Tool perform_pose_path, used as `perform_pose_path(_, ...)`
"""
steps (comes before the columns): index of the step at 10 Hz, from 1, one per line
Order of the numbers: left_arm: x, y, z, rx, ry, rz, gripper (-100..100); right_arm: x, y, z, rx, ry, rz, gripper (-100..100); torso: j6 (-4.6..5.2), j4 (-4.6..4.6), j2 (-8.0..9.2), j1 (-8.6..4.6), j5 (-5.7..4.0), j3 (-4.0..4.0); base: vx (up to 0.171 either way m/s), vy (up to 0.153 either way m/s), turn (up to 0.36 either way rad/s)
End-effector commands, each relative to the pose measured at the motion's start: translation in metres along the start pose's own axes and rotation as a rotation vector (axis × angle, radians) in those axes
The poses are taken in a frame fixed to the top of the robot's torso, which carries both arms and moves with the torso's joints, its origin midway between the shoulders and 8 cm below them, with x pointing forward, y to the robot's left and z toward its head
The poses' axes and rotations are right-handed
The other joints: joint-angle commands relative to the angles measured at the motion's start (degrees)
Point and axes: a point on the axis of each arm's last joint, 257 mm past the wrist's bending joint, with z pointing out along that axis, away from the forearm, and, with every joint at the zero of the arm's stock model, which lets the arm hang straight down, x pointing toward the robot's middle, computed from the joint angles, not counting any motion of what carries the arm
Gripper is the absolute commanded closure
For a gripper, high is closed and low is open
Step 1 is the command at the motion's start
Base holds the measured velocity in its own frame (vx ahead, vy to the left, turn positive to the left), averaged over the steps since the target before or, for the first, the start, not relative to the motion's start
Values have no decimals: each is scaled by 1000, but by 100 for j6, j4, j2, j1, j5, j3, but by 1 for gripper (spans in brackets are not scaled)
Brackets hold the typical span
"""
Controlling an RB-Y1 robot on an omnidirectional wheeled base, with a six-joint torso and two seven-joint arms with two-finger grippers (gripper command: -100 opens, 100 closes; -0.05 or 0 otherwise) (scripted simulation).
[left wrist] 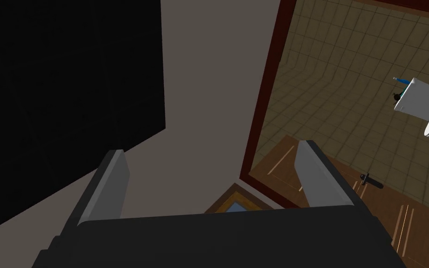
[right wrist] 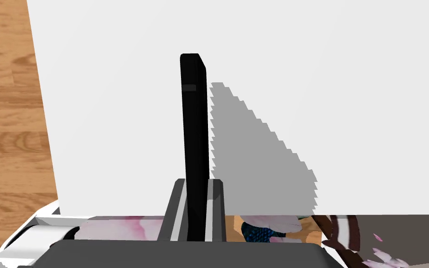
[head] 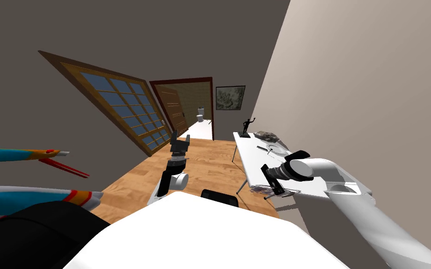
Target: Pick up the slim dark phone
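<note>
Over the white table [right wrist: 302,56], our right gripper [right wrist: 196,182] had its two fingers closed tight on the slim dark phone [right wrist: 194,139], one finger pressed against each broad face. We saw the phone edge-on in the right wrist view. It stood straight out from between the fingers along the line of the gripper, with its lower end clamped and its far end free. It threw a grey, wedge-shaped shadow [right wrist: 255,158] onto the tabletop just beside it. We could not tell whether any part of the phone touched the table, since the edge-on angle hid the gap, if there was one.

Near the gripper's body, at the table's near edge, lay a printed sheet [right wrist: 116,228] with pink petals and a patch of blue. Beyond the table's side edge the wooden floor [right wrist: 9,116] showed. At the far end of the table, well apart from our right hand, stood a small dark statuette [head: 246,127].

Our left gripper [left wrist: 210,149] was raised in front of us, away from the table, with its fingers spread wide apart and nothing between them.
</note>
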Motion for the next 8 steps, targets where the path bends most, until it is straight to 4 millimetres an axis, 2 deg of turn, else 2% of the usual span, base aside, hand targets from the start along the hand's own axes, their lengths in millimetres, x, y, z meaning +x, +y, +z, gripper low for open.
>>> perform_pose_path(1,0,0,0,0,0,0,0,1,4,-1,0,0,-28,100,0,0,0,0,0,0,79,75,-137)
perform_pose_path(8,0,0,0,0,0,0,0,2,25,-10,14,-3,-96,100,-23,0,-6,-2,-3,-4,54,58,-119)
